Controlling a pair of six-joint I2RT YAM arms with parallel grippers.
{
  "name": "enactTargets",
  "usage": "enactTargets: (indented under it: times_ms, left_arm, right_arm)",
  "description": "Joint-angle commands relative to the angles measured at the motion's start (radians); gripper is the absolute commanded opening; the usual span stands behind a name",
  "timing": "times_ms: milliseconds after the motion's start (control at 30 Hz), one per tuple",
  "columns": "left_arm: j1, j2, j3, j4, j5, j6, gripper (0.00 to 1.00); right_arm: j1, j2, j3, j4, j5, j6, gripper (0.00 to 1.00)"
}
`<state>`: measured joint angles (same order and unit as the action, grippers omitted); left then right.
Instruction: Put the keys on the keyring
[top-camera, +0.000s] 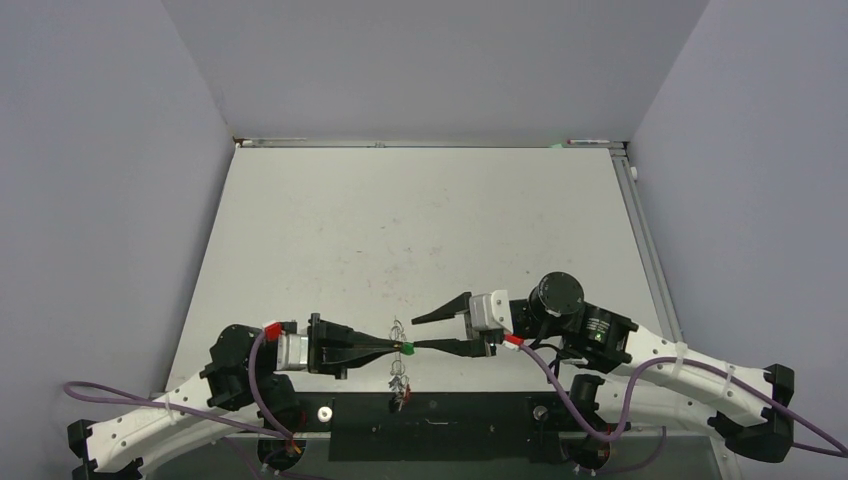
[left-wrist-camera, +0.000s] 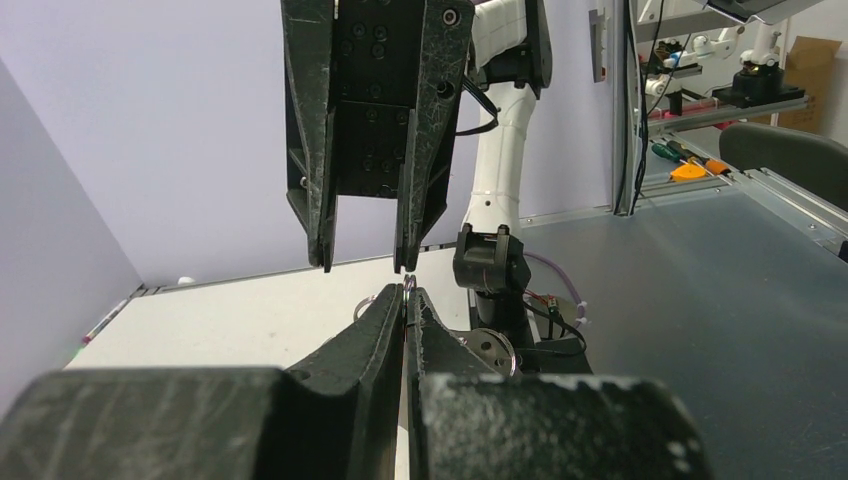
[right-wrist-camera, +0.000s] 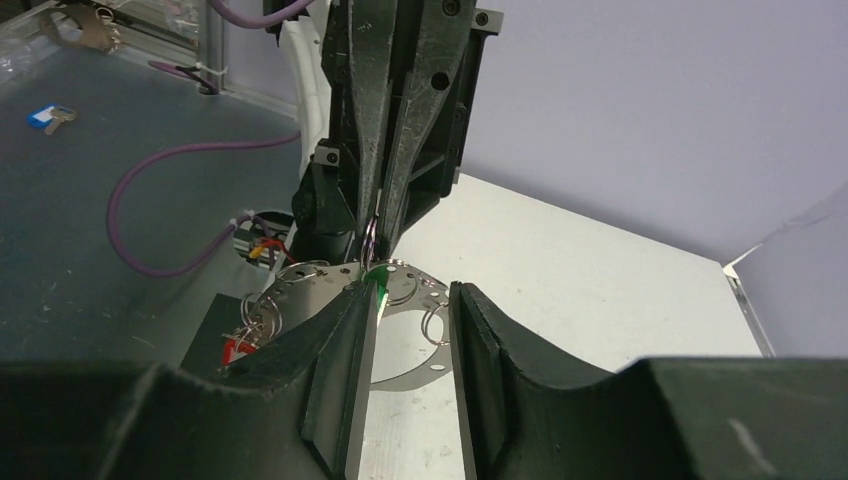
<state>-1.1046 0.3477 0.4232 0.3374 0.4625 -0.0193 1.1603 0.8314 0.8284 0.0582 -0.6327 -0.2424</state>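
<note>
A: Checking L hand (top-camera: 392, 346). State?
B: Pressed together, pinching the keyring (right-wrist-camera: 300, 273) by a small ring (right-wrist-camera: 370, 238) on its rim. That's over the table (top-camera: 420, 220) near its front edge, approx midway btw the arms.
A: R hand (top-camera: 414, 334)?
B: Spread, nothing gripped. Its tips face the L hand's tips, v. close. The green-tag key (right-wrist-camera: 378, 287) sits right at the tip of one of the R fingers (right-wrist-camera: 335, 360), btw the two hands. Can't tell if it's touching.
A: Other keys?
B: Red tag (right-wrist-camera: 237, 350) is at the keyring's end nearest the arm bases. Blue-tag key (right-wrist-camera: 50, 117) lies well apart, on a dark grey surface (right-wrist-camera: 60, 250).
A: Keyring flat or lifted?
B: Lifted.
</note>
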Motion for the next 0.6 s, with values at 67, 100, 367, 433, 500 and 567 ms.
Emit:
enactTargets:
  times_ms: [67,100,367,433,500,567]
  left_arm:
    - [0.002,-0.002,0.045,0.070,0.011,-0.017,0.00]
    - [0.001,-0.001,0.040,0.079,0.004,-0.019,0.00]
    - [0.002,0.020,0.004,0.155,-0.057,-0.028,0.00]
    - [0.002,0.027,-0.001,0.169,-0.063,-0.027,0.00]
    - [0.002,0.036,-0.001,0.177,-0.063,-0.025,0.00]
    - [0.001,0.044,-0.001,0.183,-0.059,-0.025,0.00]
  right_arm:
    - [0.008,0.007,0.057,0.002,-0.101,-0.017,0.33]
    - [0.008,0.010,0.056,0.006,-0.102,-0.014,0.32]
    - [0.009,0.038,0.029,0.060,-0.083,0.034,0.26]
    - [0.009,0.040,0.021,0.074,-0.076,0.042,0.26]
    - [0.009,0.043,0.020,0.081,-0.069,0.045,0.26]
    - [0.009,0.044,0.020,0.088,-0.057,0.047,0.26]
